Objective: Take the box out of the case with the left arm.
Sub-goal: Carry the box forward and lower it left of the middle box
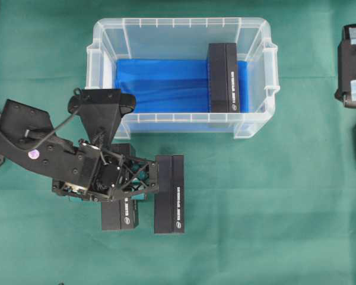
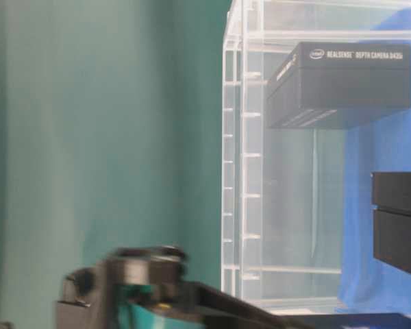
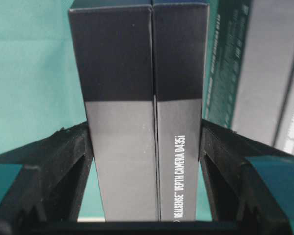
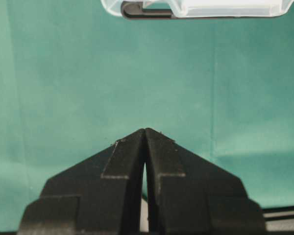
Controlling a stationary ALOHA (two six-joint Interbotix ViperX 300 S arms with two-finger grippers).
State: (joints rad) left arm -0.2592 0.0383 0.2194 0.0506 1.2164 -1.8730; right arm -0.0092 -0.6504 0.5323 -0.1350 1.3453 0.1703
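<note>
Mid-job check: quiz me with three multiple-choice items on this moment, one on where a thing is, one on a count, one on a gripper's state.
1. Where in the clear plastic case does the remaining black cardboard box stand?
A. right end
B. left end
C. middle

2. How many black boxes are outside the case on the green cloth?
A. none
B. one
C. two

3. What is the left gripper doing?
A. hanging open over bare cloth
B. closed on a black box
C. reaching into the case

Answers:
1 A: the overhead view shows it against the case's right wall, on the blue lining.
2 C: the gripped box and the free box lie in front of the case.
3 B: in the left wrist view both fingers press that box's sides.
</note>
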